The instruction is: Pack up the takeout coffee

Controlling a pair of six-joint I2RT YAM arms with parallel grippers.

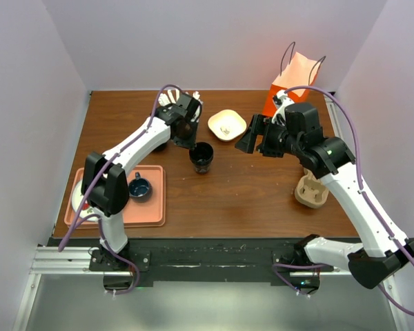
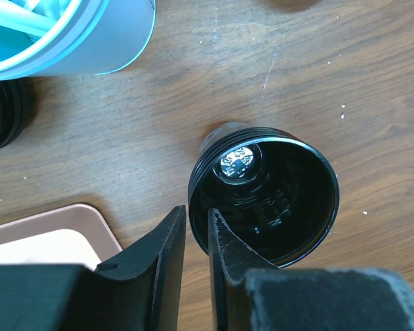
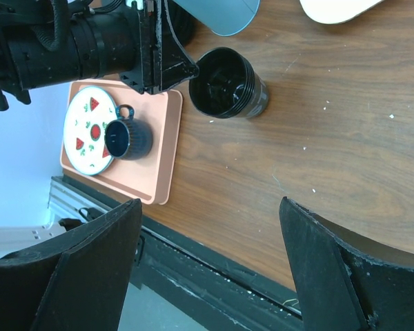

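The takeout coffee cup (image 1: 201, 157) is black and stands open-topped, without a lid, on the brown table. It also shows in the left wrist view (image 2: 276, 200) and the right wrist view (image 3: 224, 83). My left gripper (image 1: 188, 141) is at its back-left rim. In the left wrist view the left gripper (image 2: 196, 210) has its jaws almost together, one finger inside the rim and one outside, closing on the cup's wall. My right gripper (image 1: 257, 143) hangs wide open and empty above the table to the right of the cup (image 3: 210, 207).
A light blue tumbler of straws (image 2: 90, 41) stands behind the cup, with a black ribbed round thing (image 2: 3, 114) beside it. A pink tray (image 1: 152, 207) holds a dark blue mug (image 1: 139, 187). A cream bowl (image 1: 226, 125), an orange bag (image 1: 293, 79) and a cardboard carrier (image 1: 310, 192) are at the right.
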